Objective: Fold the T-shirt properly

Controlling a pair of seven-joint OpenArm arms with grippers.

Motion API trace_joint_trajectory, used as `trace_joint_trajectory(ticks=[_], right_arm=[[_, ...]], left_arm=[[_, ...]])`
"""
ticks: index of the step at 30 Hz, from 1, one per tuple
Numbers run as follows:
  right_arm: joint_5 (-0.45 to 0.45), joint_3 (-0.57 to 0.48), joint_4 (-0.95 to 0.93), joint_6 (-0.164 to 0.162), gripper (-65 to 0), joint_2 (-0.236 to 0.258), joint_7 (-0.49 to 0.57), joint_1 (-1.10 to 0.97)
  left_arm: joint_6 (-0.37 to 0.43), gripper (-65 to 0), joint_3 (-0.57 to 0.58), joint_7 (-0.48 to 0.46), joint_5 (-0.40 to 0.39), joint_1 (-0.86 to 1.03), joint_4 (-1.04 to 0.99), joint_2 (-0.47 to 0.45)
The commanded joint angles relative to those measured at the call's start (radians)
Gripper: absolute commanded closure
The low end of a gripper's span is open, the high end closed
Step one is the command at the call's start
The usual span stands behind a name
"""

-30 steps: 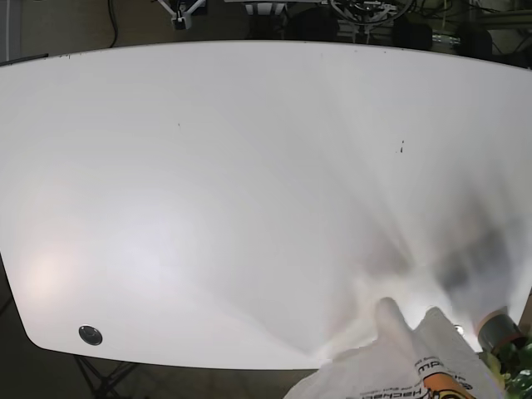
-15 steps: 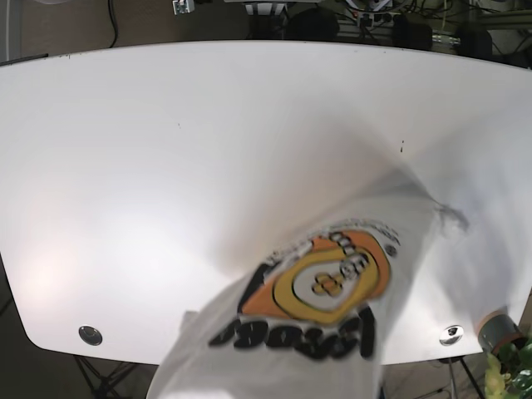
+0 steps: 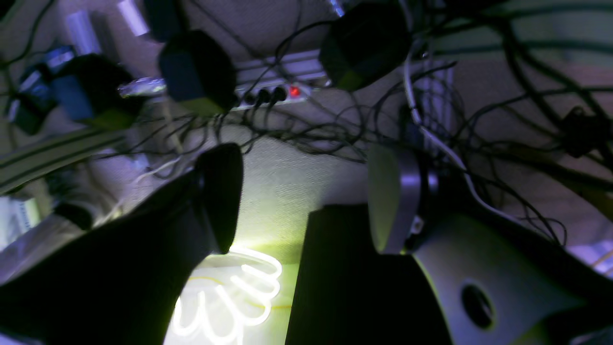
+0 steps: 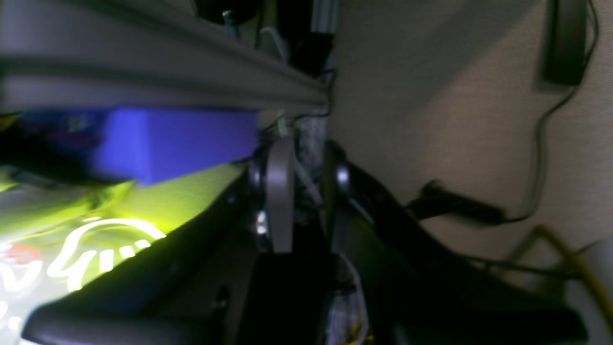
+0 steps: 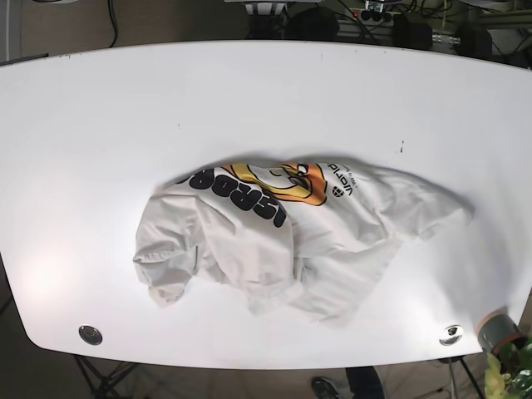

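The T-shirt [image 5: 283, 237] lies crumpled at lower centre of the white table [image 5: 100, 125], print partly visible. Two metal discs [image 5: 90, 335] sit near the table's bottom corners. Left gripper [image 3: 306, 196]: fingers spread wide, empty, facing tangled cables [image 3: 479, 96]. Right gripper [image 4: 306, 191]: fingers narrowly apart, holding nothing, beside a rail [image 4: 143, 72].

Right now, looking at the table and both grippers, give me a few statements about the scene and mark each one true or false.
1. The T-shirt lies crumpled on the white table. True.
2. The shirt is folded into a neat rectangle. False: it is bunched and wrinkled.
3. The left gripper holds the shirt. False: its jaws are apart, with nothing between them.
4. An orange and black print shows on the shirt. True.
5. The right gripper touches no cloth. True.
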Motion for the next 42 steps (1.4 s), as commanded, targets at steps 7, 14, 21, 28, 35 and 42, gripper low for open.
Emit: trace_joint_trajectory(ticks=[7,14,21,28,35,42], right_arm=[[0.005,0.093,0.152,0.005,-10.1,0.014,0.008,-0.153],[0.005,0.140,0.358,0.007,-10.1,0.014,0.008,-0.302],[0.005,0.145,0.557,0.004,-10.1,0.014,0.006,-0.417],[0.005,0.145,0.703,0.005,-10.1,0.014,0.006,-0.445],[0.005,0.189,0.760,0.005,-10.1,0.014,0.006,-0.379],[0.005,0.205,0.774,0.007,-10.1,0.014,0.006,-0.259]], left_arm=[[0.000,-36.8,0.002,-0.017,-0.006,0.162,0.282,0.034],[-0.002,-36.8,0.005,-0.017,-0.061,0.274,0.477,0.067],[-0.002,-36.8,0.005,-0.017,-0.163,0.415,0.710,0.070],[-0.002,-36.8,0.001,-0.017,-0.287,0.480,0.895,0.066],[-0.002,-36.9,-0.021,-0.017,-0.328,0.464,0.967,0.066],[-0.002,-36.9,-0.036,-0.017,-0.348,0.338,0.974,0.064]])
